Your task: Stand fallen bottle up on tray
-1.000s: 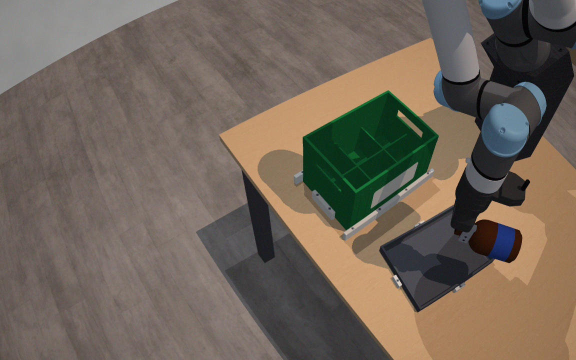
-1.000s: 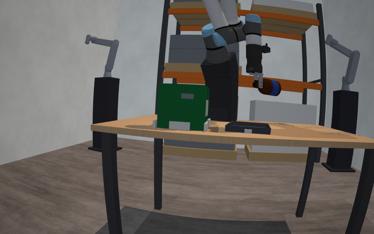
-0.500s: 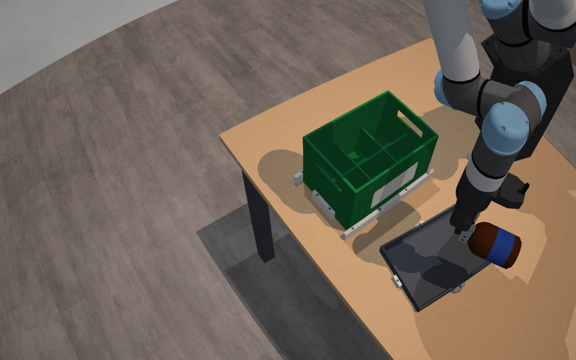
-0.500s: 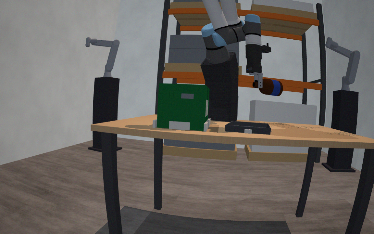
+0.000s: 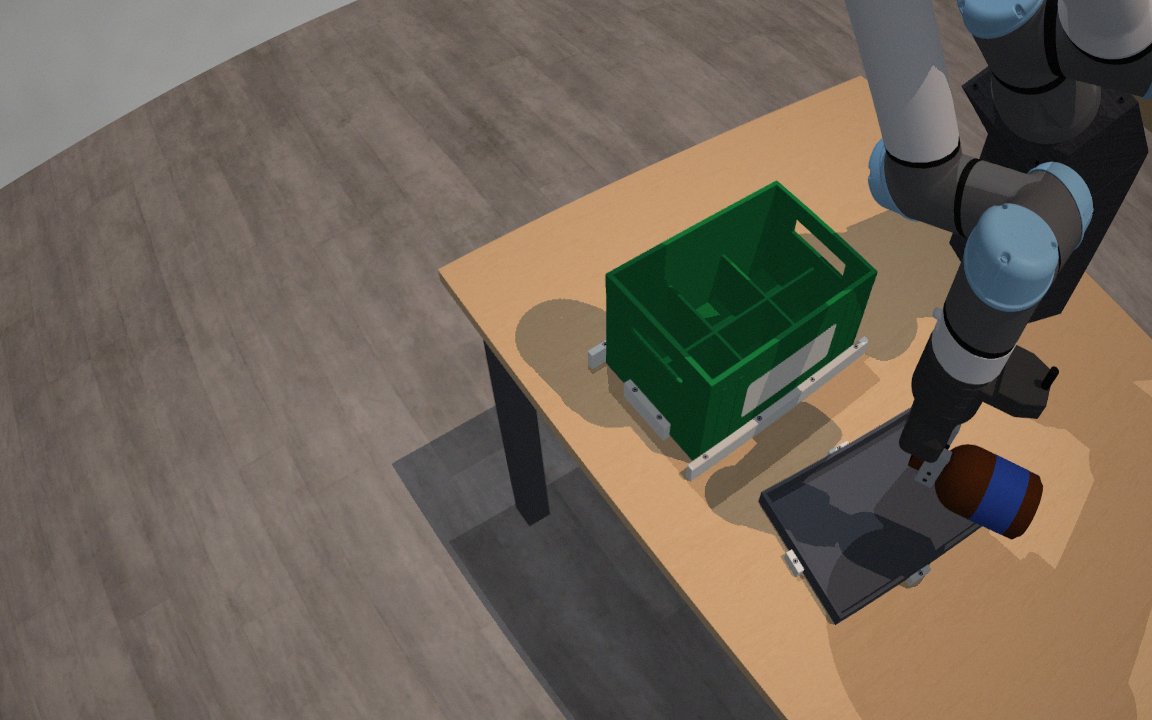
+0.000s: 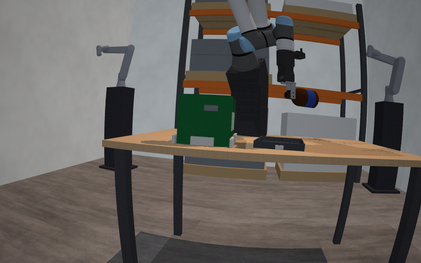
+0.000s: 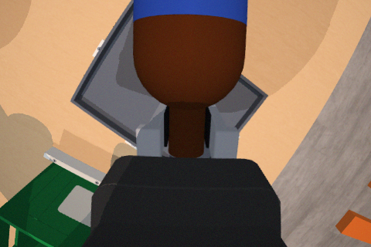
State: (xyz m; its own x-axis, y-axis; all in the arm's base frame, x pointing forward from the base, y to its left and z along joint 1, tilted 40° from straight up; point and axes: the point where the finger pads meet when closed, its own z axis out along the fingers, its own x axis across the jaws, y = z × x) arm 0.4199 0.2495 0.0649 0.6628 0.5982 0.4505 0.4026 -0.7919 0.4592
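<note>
My gripper point(image 5: 925, 467) is shut on the neck of a brown bottle point(image 5: 988, 489) with a blue label. I hold the bottle high above the table, lying nearly level, its base pointing away from the crate. In the exterior view the gripper point(image 6: 290, 92) and the bottle point(image 6: 304, 97) hang well above the dark grey tray point(image 6: 279, 143). The wrist view shows the neck between my fingers, the bottle's body point(image 7: 190, 11) beyond them, and the tray far below. The tray point(image 5: 862, 523) is empty and sits right of the green crate point(image 5: 737, 313).
The green crate point(image 6: 205, 119) has inner dividers and stands between grey rails on the table. The table's front edge lies close to the tray. Shelving with boxes stands behind the table point(image 6: 270, 81).
</note>
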